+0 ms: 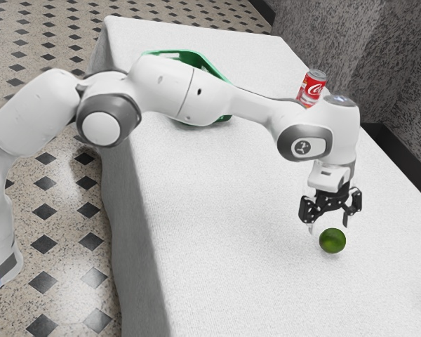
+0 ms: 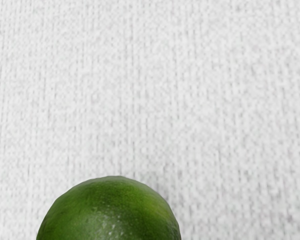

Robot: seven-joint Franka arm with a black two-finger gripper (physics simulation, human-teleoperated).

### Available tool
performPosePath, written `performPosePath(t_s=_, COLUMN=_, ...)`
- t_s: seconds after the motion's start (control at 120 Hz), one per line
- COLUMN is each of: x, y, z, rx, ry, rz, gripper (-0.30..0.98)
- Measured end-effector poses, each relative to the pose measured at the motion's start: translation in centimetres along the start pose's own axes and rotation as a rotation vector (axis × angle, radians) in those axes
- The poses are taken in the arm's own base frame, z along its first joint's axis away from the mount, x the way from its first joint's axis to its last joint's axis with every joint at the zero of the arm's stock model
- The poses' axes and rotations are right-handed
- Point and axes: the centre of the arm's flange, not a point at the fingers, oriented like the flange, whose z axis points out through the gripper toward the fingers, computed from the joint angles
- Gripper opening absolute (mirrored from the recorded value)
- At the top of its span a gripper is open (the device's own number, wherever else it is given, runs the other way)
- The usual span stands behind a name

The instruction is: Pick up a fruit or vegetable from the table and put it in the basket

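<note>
The black two-finger pincer (image 1: 328,224) stood wide open, empty, just above the round, glossy green lime (image 1: 332,241) on the white, cloth-textured bench (image 1: 224,210). Probably light, firm and slippery, it wanted gripping squarely across its middle.

Parted fingers of the gripper (image 1: 329,226) leave a gap above the lime (image 1: 332,241); white table (image 1: 231,210) offers passage from there toward the green basket (image 1: 209,66); the arm (image 1: 182,91) crosses the exterior view's sightline to the basket, part of its opening hidden; a red can (image 1: 313,87) stands beyond the arm's wrist, an obstacle on that side.
</note>
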Motion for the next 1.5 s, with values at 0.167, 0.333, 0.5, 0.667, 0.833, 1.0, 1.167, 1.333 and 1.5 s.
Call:
performPosePath(t_s=0.167, x=-0.2, y=-0.2, z=0.9, rx=0.011, ry=0.003, rz=0.004, gripper=0.68)
performPosePath(t_s=0.333, x=-0.4, y=-0.5, z=1.5, rx=0.033, ry=0.005, rz=0.007, gripper=0.68)
performPosePath(t_s=0.5, x=-0.5, y=-0.5, z=2.6, rx=0.039, ry=0.007, rz=0.010, gripper=0.68)
performPosePath(t_s=0.667, x=-0.7, y=-0.5, z=3.4, rx=0.039, ry=0.008, rz=0.011, gripper=0.68)
performPosePath(t_s=0.833, x=-0.9, y=-0.5, z=4.2, rx=0.035, ry=0.007, rz=0.009, gripper=0.68)
performPosePath(t_s=1.0, x=-1.2, y=-0.5, z=4.6, rx=0.036, ry=0.009, rz=0.006, gripper=0.54)
performPosePath(t_s=1.167, x=-1.2, y=-0.6, z=4.7, rx=0.042, ry=0.010, rz=0.004, gripper=0.29)
performPosePath(t_s=1.333, x=-1.2, y=-0.7, z=4.3, rx=0.055, ry=0.012, rz=-0.007, gripper=0.20)
performPosePath(t_s=1.5, x=-1.2, y=-0.8, z=3.5, rx=0.063, ry=0.009, rz=-0.024, gripper=0.16)
